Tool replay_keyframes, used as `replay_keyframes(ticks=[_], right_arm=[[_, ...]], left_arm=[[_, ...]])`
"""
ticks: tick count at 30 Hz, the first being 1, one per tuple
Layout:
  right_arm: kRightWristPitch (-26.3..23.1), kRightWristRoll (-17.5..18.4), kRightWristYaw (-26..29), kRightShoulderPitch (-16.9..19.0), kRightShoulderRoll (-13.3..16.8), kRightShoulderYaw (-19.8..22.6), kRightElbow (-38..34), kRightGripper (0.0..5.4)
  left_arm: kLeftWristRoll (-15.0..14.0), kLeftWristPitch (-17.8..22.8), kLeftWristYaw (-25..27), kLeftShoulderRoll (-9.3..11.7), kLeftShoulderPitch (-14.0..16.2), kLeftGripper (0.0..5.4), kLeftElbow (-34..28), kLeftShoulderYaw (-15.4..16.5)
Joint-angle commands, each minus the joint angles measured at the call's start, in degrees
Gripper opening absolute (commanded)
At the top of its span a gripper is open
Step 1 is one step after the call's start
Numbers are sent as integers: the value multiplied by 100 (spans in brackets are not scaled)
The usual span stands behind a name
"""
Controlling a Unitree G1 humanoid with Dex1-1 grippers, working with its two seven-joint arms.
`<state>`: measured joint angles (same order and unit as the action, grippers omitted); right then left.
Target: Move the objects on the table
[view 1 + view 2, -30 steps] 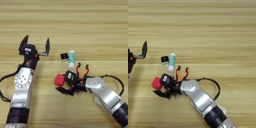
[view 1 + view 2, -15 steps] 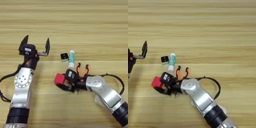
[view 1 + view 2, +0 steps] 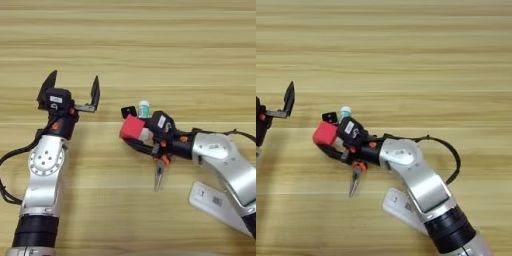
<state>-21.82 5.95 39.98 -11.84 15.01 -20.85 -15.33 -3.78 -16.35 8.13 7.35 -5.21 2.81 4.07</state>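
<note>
From the left eye view, the right end effector (image 3: 136, 136) has the small red cube (image 3: 132, 128) pinched between its 2 black fingers, over the desk (image 3: 150, 45) near the middle. The cube looks light and rigid, with flat faces that suit a squeeze across opposite sides, and that is how it seems to be held. Just behind it sit the tiny black-and-white cube (image 3: 129, 111) and the top of the white glue stick (image 3: 144, 106), mostly hidden by the arm. The glue stick is round and smooth, so I would expect it to roll; a grip across the barrel at mid-length seems safest. The orange-handled pliers (image 3: 159, 173) lie below the wrist, nose pointing toward the robot; they are probably the heaviest and stiffest piece here, best taken near the pivot. The long white bar (image 3: 212, 201) lies flat at lower right, partly under the forearm; being thin, it may be awkward to get fingers under. The left end effector (image 3: 70, 92) stands well apart to the left, fingers spread wide, holding nothing.

From the right eye view, the red cube (image 3: 325, 133) shows clearly at the tip of the right end effector (image 3: 331, 142), held in the air, higher than the black-and-white cube (image 3: 330, 117). Only 1 finger of the left end effector (image 3: 289, 97) shows at the edge.
</note>
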Motion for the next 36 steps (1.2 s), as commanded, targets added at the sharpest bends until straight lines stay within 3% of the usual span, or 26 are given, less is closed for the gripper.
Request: replay_keyframes(ticks=[1, 6, 13, 21, 36], right_arm=[[-115, 307, -77, 65, 330, 783, -214, 232], [-100, 619, -195, 53, 670, 1631, -161, 232], [1, 813, -261, 154, 965, 2280, 77, 232], [441, 779, -299, 292, 1290, 2980, 1140, 232], [1292, 612, -295, 278, 1545, 3149, 3024, 232]], left_arm=[[30, 2, 2, -7, 52, 540, 7, -26], [28, 4, 3, 0, 43, 540, 19, -20], [25, -4, 9, 13, 14, 540, 61, -5], [27, -14, 15, 31, -21, 540, 116, 6], [7, -71, 48, 82, -84, 540, 215, 35]])
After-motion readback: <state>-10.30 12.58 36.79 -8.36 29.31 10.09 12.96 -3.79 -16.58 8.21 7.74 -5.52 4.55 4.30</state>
